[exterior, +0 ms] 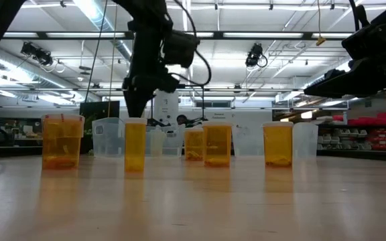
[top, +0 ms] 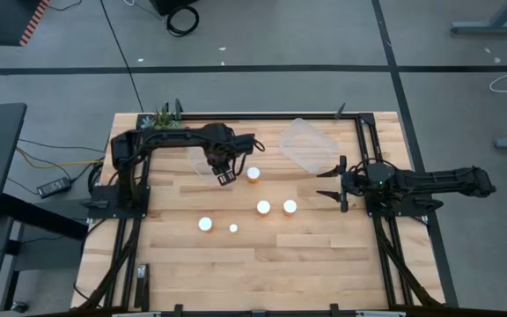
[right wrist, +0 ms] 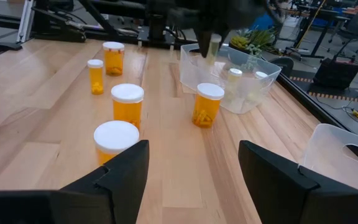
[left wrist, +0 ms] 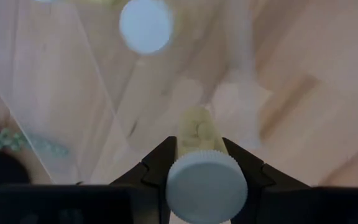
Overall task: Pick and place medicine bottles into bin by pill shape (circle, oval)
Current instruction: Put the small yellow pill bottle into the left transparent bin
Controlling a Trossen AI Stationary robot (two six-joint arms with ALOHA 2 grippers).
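Clamped between the dark fingers of my left claw (left wrist: 199, 163) is a small pale medicine bottle with a ridged white cap (left wrist: 207, 186), its cap toward my wrist camera and its body pointing away. I hold it above the clear plastic bin on the left (top: 200, 160), the landmark I place everything by. Inside that bin, one white-capped bottle (left wrist: 145, 25) lies below my claw, and from my right wrist I see one more small bottle resting in it.

Just right of the bin stands an orange bottle with a white cap (top: 253, 173). In front of the bin, toward the near table edge, sit another wide white-capped bottle (top: 205, 224) and a much smaller one (top: 233, 228). Farther right of those stand two more orange bottles side by side (top: 263, 208) (top: 290, 207).

Well right of the bin, beyond a second clear bin (top: 307, 146), my right claw (top: 332, 183) waits above the wooden table (top: 271, 264), its fingers parted about halfway and holding nothing.
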